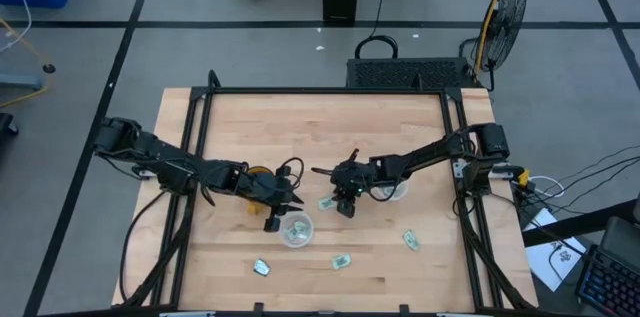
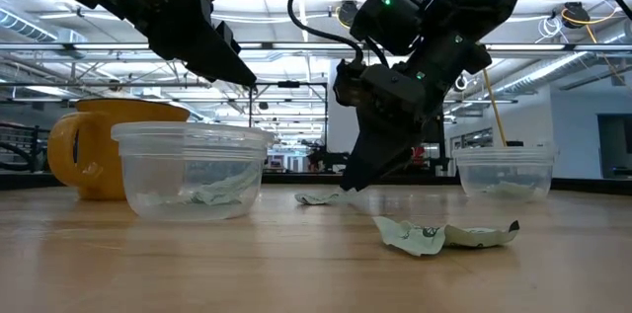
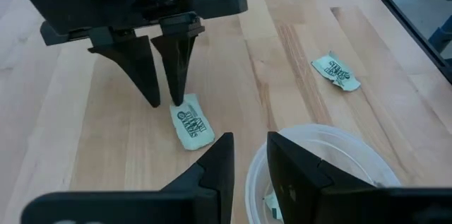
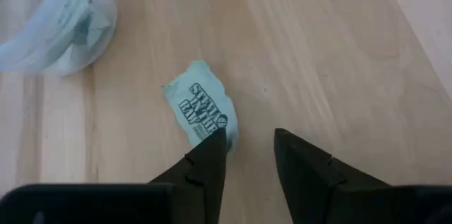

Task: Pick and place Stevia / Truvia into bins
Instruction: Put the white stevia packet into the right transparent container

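You see the right hand (image 4: 248, 155) lowered to the counter (image 1: 320, 127), fingers apart, one fingertip touching a Stevia sachet (image 4: 202, 112) lying flat there. The left hand (image 3: 247, 164), fingers slightly apart and empty, hovers over a clear cup (image 1: 296, 228) holding sachets.

Bright, even light falls from ceiling fixtures, seen as glaring strips in the low view. The desk (image 1: 320, 137) shows only soft, short shadows under the arms. In both wrist views the near end effector fingers are blurred.
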Tool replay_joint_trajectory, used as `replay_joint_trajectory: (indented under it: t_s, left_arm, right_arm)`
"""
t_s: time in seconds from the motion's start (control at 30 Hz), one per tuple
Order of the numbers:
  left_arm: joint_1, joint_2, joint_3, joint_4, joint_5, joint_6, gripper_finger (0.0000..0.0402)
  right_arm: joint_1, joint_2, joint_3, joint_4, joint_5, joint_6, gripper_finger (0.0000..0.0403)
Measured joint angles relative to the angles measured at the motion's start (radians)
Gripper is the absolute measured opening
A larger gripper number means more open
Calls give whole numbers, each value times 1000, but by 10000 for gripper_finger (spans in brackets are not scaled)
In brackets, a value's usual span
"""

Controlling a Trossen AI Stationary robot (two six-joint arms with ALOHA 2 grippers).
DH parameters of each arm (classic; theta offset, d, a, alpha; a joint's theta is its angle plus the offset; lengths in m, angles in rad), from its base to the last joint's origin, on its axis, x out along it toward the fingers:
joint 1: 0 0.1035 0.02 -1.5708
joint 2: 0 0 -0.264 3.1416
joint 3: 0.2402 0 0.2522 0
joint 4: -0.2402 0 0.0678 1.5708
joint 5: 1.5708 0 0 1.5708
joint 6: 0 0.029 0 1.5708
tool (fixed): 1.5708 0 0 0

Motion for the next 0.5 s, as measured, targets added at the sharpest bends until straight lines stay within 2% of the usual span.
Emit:
replay_joint_trajectory:
  t_s: [0.5]
  left_arm:
    - [0, 0, 0, 0, 0, 0, 90]
  right_arm:
    - [5, -5, 0, 31, -2, -33, 5]
